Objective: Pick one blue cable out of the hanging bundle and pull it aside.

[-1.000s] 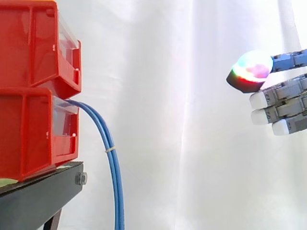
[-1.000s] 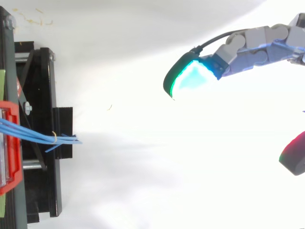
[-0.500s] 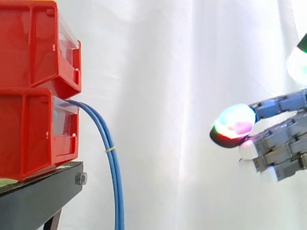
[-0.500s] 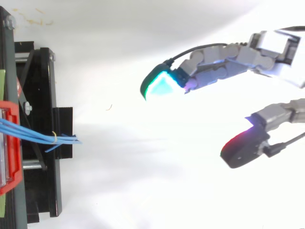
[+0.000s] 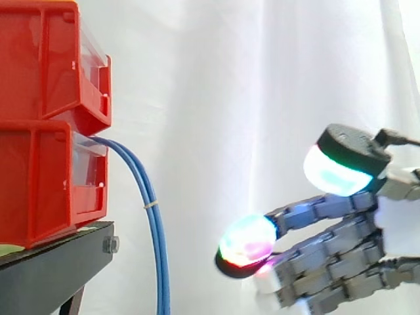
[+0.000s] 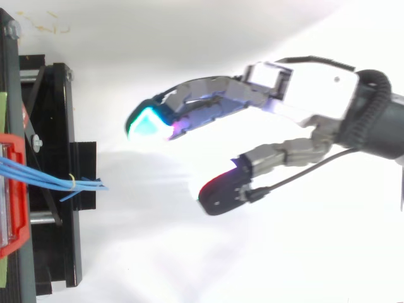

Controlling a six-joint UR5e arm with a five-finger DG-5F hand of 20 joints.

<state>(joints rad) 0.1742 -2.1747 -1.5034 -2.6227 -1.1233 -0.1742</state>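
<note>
We find the hand (image 6: 303,85) lower and much nearer the blue cables (image 5: 155,226) than 1 second ago. Its fingers are extended, the thumb is spread wide, and it holds nothing. The cables hang untouched from the lower bin's (image 5: 39,184) front edge, past the stand's (image 5: 59,262) corner. A clear gap remains. We judge the approach under way, with no cable yet singled out.

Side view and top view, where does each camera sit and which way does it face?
Side view: beside the work at its height, looking level at the red bins, black stand and blue cables; the open hand is at the right.
Top view: above, looking down on the stand and cables; the hand reaches from the right.
Both show the hand short of the cables, touching nothing.
</note>
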